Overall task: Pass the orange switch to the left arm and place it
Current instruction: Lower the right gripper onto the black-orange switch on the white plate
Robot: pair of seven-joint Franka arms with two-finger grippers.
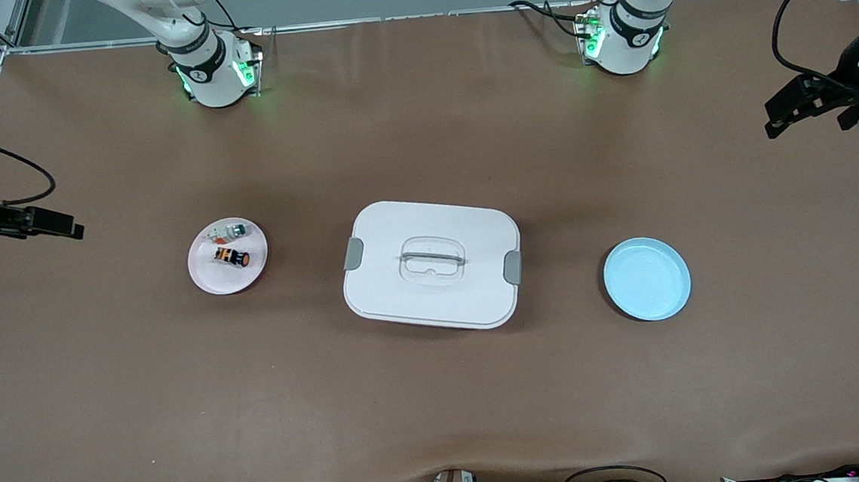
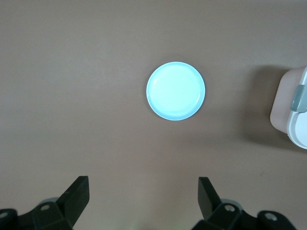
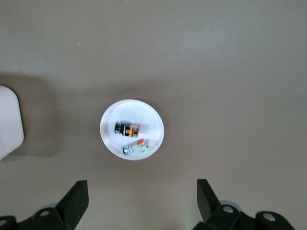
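Note:
The orange switch [image 1: 232, 257] lies on a pink plate [image 1: 209, 275] toward the right arm's end of the table; it also shows in the right wrist view [image 3: 126, 128]. The white box [image 1: 431, 263] with grey latches stands mid-table. My right gripper [image 1: 50, 222] is open and empty, high over the right arm's end of the table; its fingers [image 3: 76, 201] frame bare table. My left gripper [image 1: 794, 106] is open and empty, high over the left arm's end; its fingers [image 2: 79, 196] frame bare table near the blue plate [image 2: 175, 90].
A white-grey part with a green end [image 1: 228, 230] lies on the pink plate beside the switch, farther from the front camera. An empty blue plate [image 1: 646, 279] sits toward the left arm's end. The box's corner [image 2: 292, 110] shows in the left wrist view.

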